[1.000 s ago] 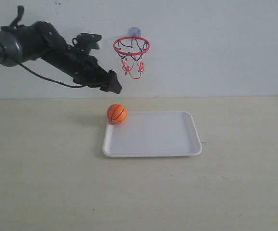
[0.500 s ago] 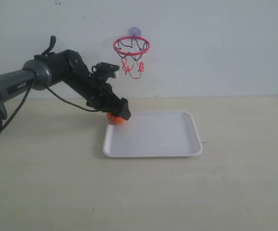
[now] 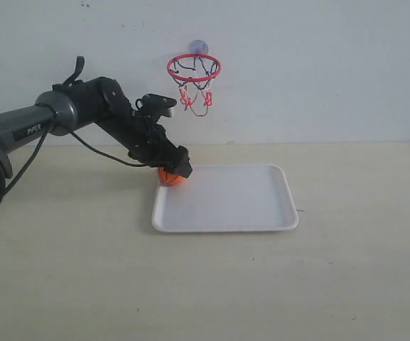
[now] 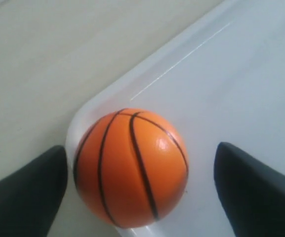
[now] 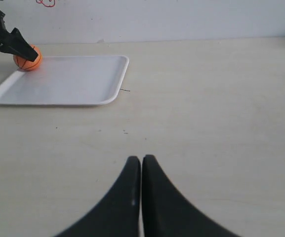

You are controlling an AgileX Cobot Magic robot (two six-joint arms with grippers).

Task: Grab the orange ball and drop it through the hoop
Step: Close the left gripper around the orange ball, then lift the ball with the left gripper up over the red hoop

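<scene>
The orange ball point(image 3: 170, 177) rests in the white tray's far left corner, partly covered by my left gripper point(image 3: 178, 165). In the left wrist view the orange ball point(image 4: 131, 168) sits between the two dark fingers of my left gripper point(image 4: 140, 150), which is open. One finger is close to the ball and the other stands clear of it. The hoop point(image 3: 194, 68), with red ring and string net, hangs on the wall above and behind the ball. My right gripper point(image 5: 141, 162) is shut and empty over bare table, far from the orange ball point(image 5: 28, 61).
The white tray point(image 3: 240, 202) lies flat at the table's middle, its rim under the ball point(image 4: 75, 123). The white tray point(image 5: 68, 81) is also in the right wrist view. A wall rises right behind the tray. The left arm's cable loops beneath its forearm.
The left arm has come down from beside the hoop to the tray's corner, and its open fingers now straddle the ball. The ball and the right gripper have not moved.
</scene>
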